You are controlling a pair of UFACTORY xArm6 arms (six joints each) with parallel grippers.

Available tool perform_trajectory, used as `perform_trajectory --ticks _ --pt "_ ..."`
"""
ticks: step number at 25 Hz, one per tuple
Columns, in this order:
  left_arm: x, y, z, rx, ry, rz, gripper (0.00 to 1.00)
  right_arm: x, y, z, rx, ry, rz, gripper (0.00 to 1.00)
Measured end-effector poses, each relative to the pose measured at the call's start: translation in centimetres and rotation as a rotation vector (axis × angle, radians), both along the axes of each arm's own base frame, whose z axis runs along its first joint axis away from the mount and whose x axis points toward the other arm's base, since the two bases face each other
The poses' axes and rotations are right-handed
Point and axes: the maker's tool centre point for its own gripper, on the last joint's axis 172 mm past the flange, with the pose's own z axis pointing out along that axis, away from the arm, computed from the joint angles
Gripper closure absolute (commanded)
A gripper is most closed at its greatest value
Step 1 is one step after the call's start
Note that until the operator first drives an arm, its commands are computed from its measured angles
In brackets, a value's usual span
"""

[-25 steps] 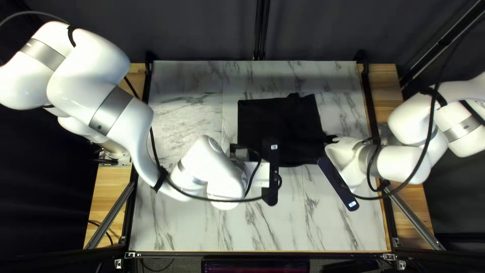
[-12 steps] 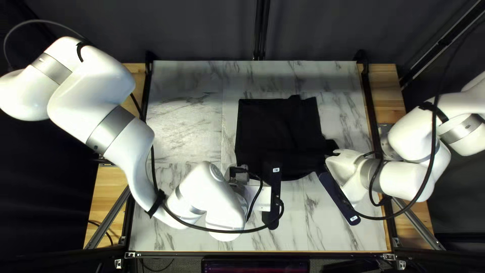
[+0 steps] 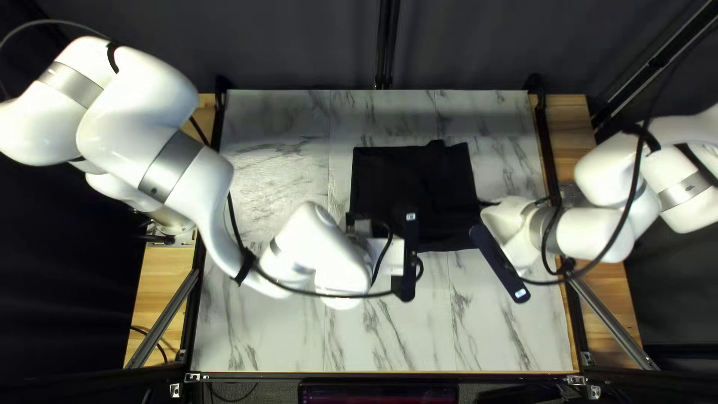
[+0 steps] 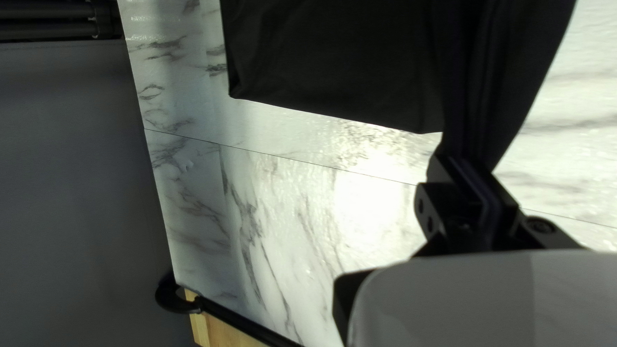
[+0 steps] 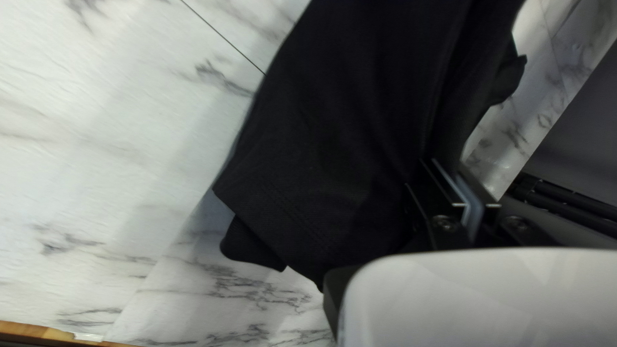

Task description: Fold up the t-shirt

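Left gripper (image 4: pixel 468 159) and right gripper (image 5: pixel 450 168) both pinch the shirt (image 3: pixel 411 183) tight; its bulk's basically beyond them, toward the table's far edge (image 3: pixel 284 93).

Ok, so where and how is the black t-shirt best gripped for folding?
Probably at both ends of its near edge, one claw each, from above. The t-shirt lies broad and fairly flat beyond, while its cloth gathers into narrow folds that my left claw and right claw pinch.
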Motion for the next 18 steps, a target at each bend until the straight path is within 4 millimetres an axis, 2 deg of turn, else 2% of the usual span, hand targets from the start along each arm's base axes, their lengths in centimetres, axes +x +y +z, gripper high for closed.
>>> perform_trajectory --ticks 8,18 --pt "0.0 3.1 -1.0 -0.016 0.012 0.012 1.00 -0.2 -3.1 -1.8 0.032 0.012 0.000 1.00" --pt "-0.1 5.2 -1.1 -0.017 0.021 0.018 1.00 -0.4 -5.5 -2.1 0.045 0.016 0.001 1.00"
